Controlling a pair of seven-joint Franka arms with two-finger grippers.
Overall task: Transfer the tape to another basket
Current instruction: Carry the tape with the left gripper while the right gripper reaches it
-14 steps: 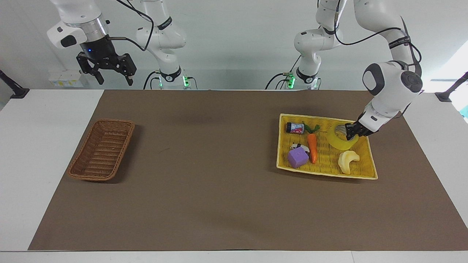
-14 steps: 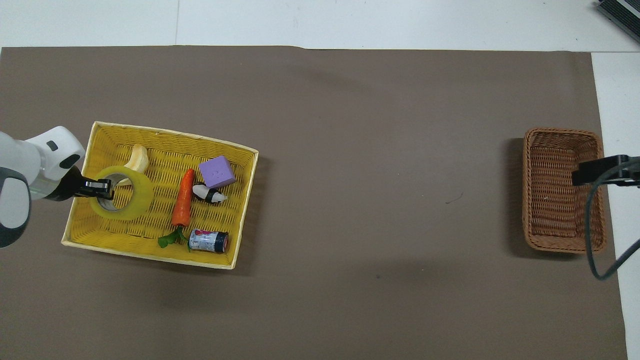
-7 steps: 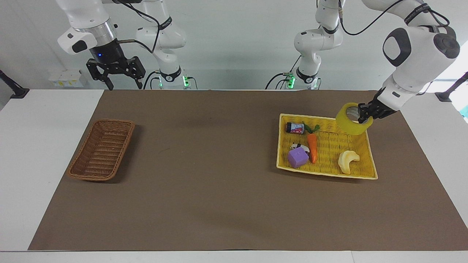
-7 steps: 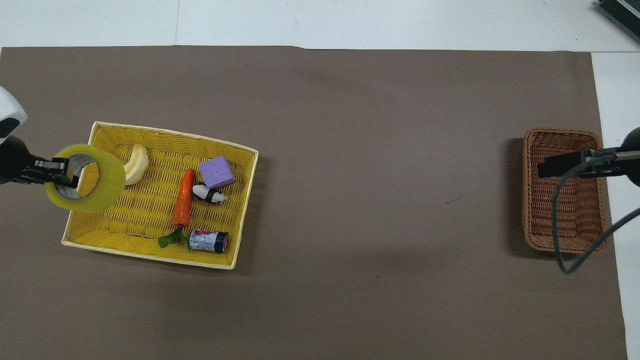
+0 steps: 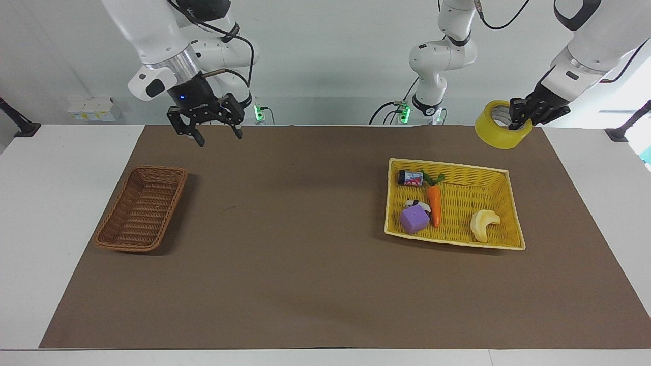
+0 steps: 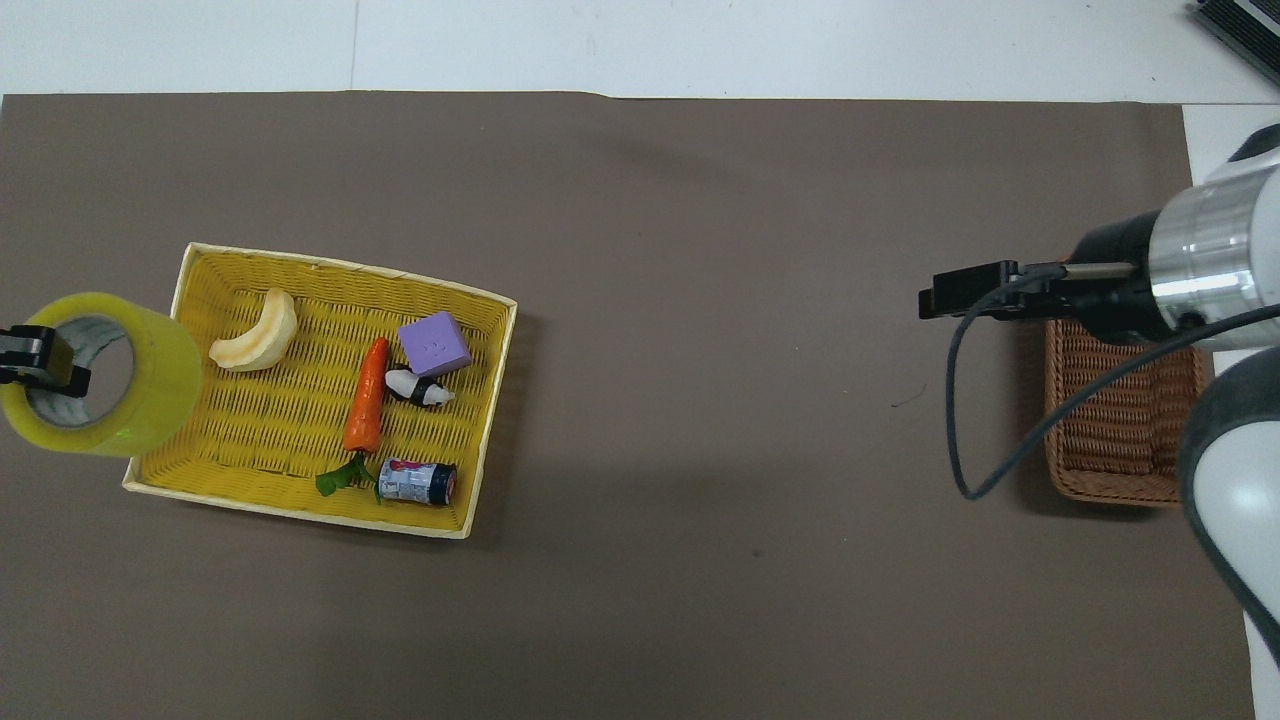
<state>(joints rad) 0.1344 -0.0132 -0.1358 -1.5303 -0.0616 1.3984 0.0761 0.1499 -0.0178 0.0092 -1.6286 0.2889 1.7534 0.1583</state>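
The tape (image 5: 501,133), a wide yellow roll, hangs high in the air with my left gripper (image 5: 520,122) shut on its wall, one finger inside the core. From overhead the tape (image 6: 120,380) overlaps the yellow tray's edge at the left arm's end, held by the left gripper (image 6: 45,362). The brown wicker basket (image 5: 142,213) lies with nothing in it at the right arm's end of the mat. My right gripper (image 5: 219,138) hangs open and holds nothing. Overhead, the right gripper (image 6: 965,300) is over the mat beside the basket (image 6: 1110,440), and the right arm hides part of the basket.
The yellow woven tray (image 5: 447,165) holds a carrot (image 5: 434,204), a purple cube (image 5: 414,219), a small can (image 5: 410,178), a pale banana-shaped toy (image 5: 484,223) and a small black-and-white figure (image 6: 418,388). A brown mat (image 5: 295,244) covers the table.
My left gripper has lifted the tape out of the yellow tray, high up and toward the left arm's end. The right arm has swung from over the basket toward the table's middle.
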